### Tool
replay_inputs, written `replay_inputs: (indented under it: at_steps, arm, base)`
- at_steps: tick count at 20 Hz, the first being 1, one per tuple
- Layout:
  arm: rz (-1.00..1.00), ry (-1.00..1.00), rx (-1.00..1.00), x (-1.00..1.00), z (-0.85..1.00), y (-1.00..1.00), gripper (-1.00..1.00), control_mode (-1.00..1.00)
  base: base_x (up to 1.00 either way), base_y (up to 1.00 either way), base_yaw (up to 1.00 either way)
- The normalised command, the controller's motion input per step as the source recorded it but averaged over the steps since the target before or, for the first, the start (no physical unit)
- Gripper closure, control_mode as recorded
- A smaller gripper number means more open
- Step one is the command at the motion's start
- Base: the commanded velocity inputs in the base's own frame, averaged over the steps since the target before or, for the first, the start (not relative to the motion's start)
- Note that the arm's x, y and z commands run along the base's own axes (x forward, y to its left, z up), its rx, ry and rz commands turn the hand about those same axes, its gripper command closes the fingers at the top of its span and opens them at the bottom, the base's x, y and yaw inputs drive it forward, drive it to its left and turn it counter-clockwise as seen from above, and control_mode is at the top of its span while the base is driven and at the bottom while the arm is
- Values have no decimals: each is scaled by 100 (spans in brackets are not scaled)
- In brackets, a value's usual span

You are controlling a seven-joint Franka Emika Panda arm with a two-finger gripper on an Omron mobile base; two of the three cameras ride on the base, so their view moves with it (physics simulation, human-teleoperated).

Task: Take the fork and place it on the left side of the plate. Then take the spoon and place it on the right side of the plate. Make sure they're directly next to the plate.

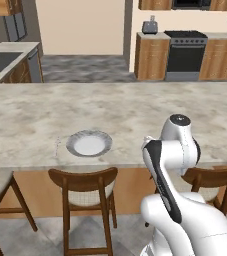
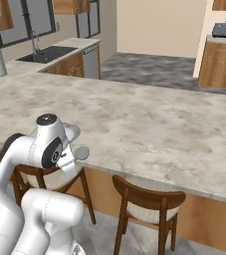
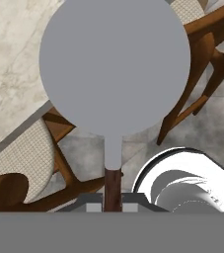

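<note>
Note that the small pale silver-grey metal fork (image 1: pixel 58 145) already lies just left of the round grey-rimmed white plate (image 1: pixel 105 142) on the beige marbled table (image 1: pixel 135 110), while your jaws, clenched on the thin dark-handled spoon (image 3: pixel 112 185), hold it off the table's near edge, so the right-side placement remains

1 plate (image 1: pixel 89 144), 1 fork (image 1: pixel 58 146), 1 spoon (image 3: pixel 114 89), 3 stools (image 1: pixel 86 191).

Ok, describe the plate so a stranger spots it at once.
Find the long marble counter. Near its front edge, above a wooden stool, lies the plate. It is round, grey-rimmed and white-centred, unlike the slender pale fork beside it.
</note>
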Motion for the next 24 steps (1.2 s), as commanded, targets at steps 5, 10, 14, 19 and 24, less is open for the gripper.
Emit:
replay_inputs:
  at_steps: [5,10,14,19,24]
  arm:
    - [0,1,-1,0,-2,0,100,-100]
    - [11,1,-4,47,-5,0,100,-100]
    - [17,5,-3,76,1,0,100,-100]
    - [15,28,-10,82,2,0,100,-100]
    - [4,25,-19,82,0,12,100,-100]
  base:
    - [0,0,0]
    - [0,0,0]
    - [0,0,0]
    - [0,0,0]
    - [0,0,0]
